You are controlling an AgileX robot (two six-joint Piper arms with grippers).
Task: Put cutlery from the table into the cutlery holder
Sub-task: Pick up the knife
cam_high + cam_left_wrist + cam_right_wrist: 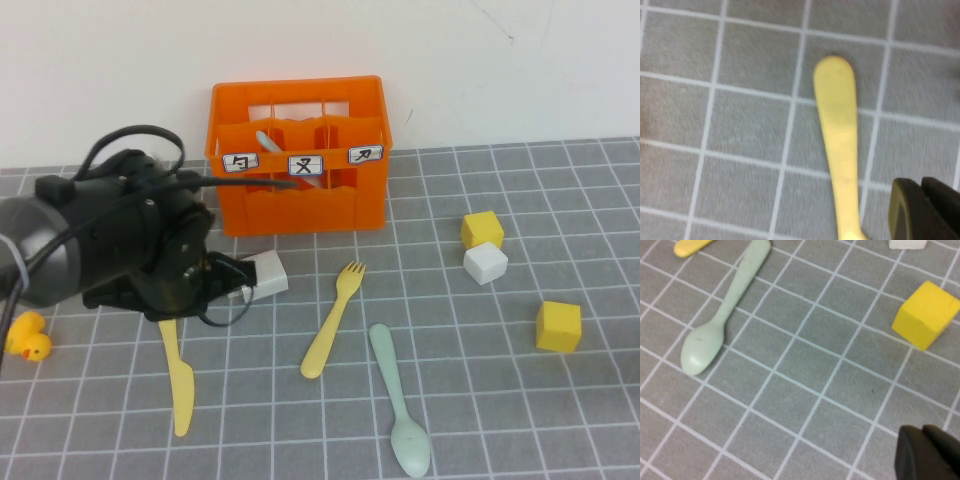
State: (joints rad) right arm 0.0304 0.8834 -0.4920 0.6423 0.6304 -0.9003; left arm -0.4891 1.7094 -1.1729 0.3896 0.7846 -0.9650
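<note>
The left tool (922, 210) is held clenched and empty just above the yellow knife (179, 385) on the gridded surface (480, 400). The right tool (930, 455), also clenched, is seen well away from the mint-green spoon (720, 315). The yellow fork (333, 320) is laid before the orange cutlery holder (298, 200), in which a grey utensil (268, 142) is stood.

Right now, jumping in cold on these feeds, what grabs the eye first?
The bright orange cutlery holder at the back of the table, a grey utensil already inside. In front lie the yellow knife, yellow fork and mint spoon. The left gripper, shut, sits over the knife's upper end; the right gripper, shut, hovers well away from the spoon.
</note>
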